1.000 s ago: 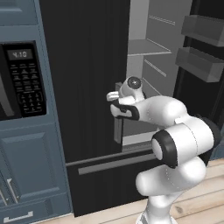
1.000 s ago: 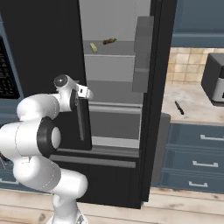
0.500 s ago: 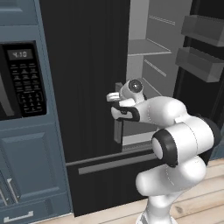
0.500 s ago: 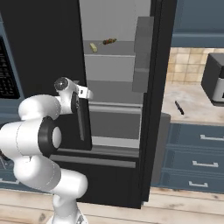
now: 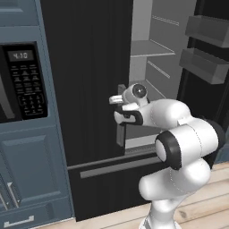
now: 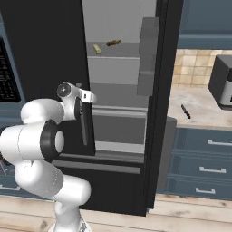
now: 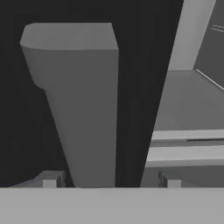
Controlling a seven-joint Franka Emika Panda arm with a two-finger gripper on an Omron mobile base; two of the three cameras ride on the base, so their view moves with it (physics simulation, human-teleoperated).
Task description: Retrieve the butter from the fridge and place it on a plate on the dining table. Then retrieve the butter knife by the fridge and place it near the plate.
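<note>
Fingers [image 7: 49, 180] straddle the fridge handle [image 7: 83, 109]; right base view shows butter [image 6: 97, 49].

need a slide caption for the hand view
Gripper fingertips straddling the grey bar handle of the fridge door.

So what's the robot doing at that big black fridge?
The robot's gripper sits around the grey handle of the fridge left door, one finger on each side. The right door hangs open. The butter lies on an upper shelf, and the butter knife lies on the counter.
</note>
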